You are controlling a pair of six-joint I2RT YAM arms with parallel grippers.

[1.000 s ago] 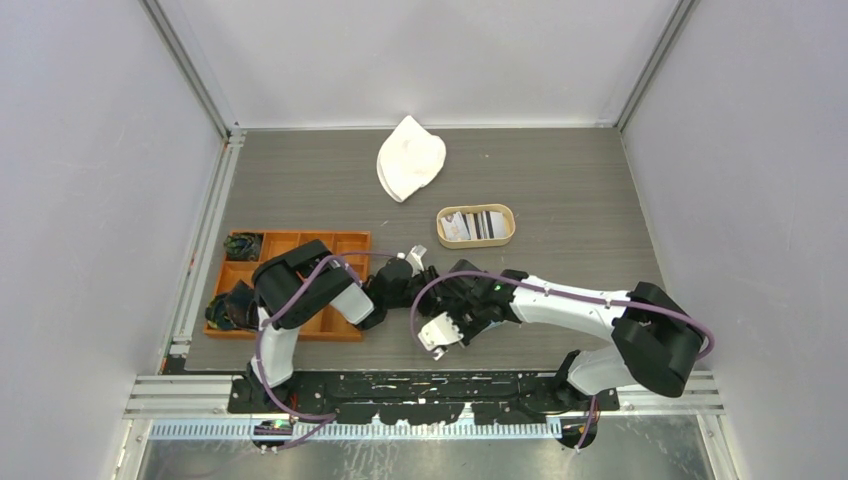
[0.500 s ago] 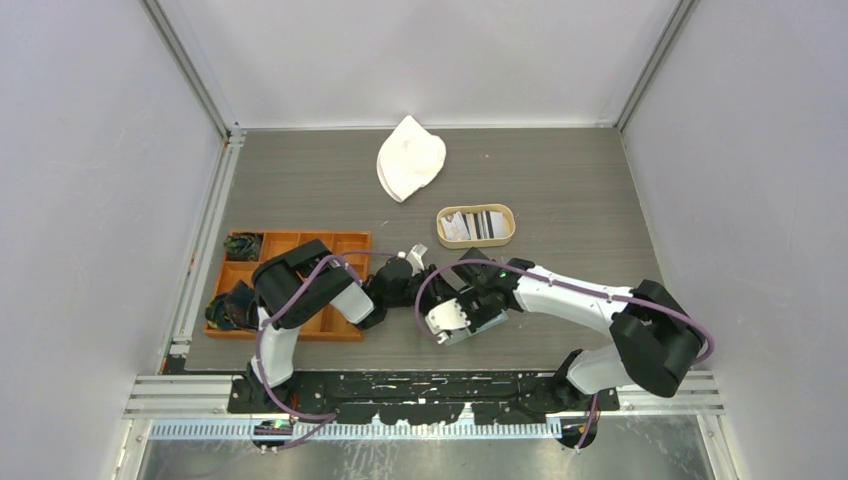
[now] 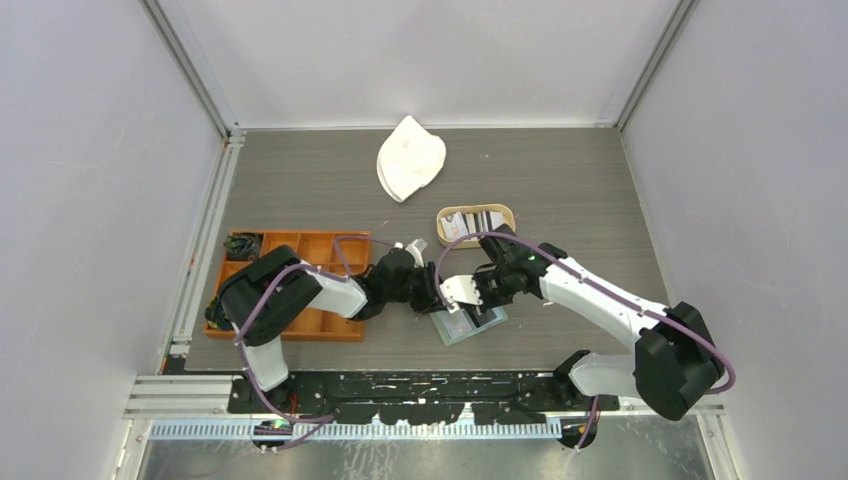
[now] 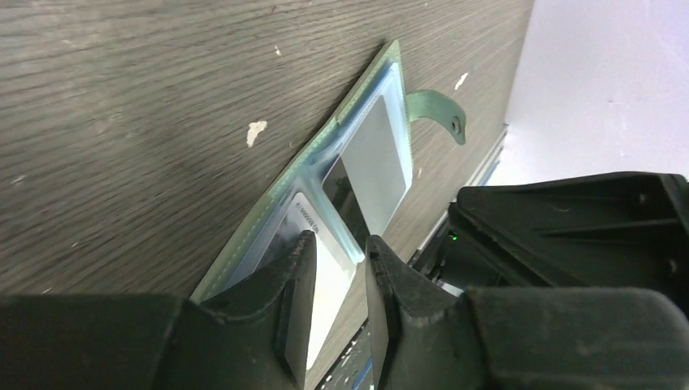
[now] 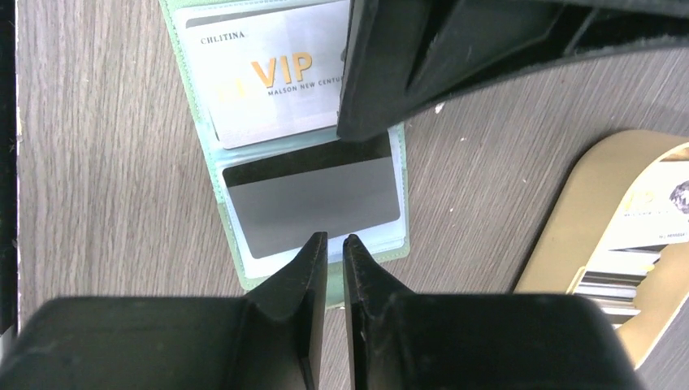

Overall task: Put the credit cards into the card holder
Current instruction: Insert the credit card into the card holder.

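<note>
The sage-green card holder [image 3: 465, 327] lies open and flat on the table near the front edge. In the right wrist view it [image 5: 213, 175] holds a white VIP card [image 5: 268, 77] in one clear pocket and a grey card with a black stripe [image 5: 313, 203] in the other. Its snap tab [image 4: 439, 114] shows in the left wrist view. My left gripper [image 3: 440, 300] [image 4: 339, 240] is slightly open, tips on the holder's edge. My right gripper [image 3: 488, 308] [image 5: 335, 237] is slightly open and empty over the opposite edge. More credit cards [image 3: 478, 224] lie in the oval tan tray.
The oval tan tray [image 3: 476, 209] stands just behind the holder; its rim [image 5: 569, 219] also shows in the right wrist view. An orange compartmented tray [image 3: 300, 250] with dark items is under the left arm. A white cloth-like thing [image 3: 410, 158] lies at the back.
The right arm has swung back and to the right, away from the front edge. The card holder now shows open and flat on the table. The left gripper has stayed at its edge.
</note>
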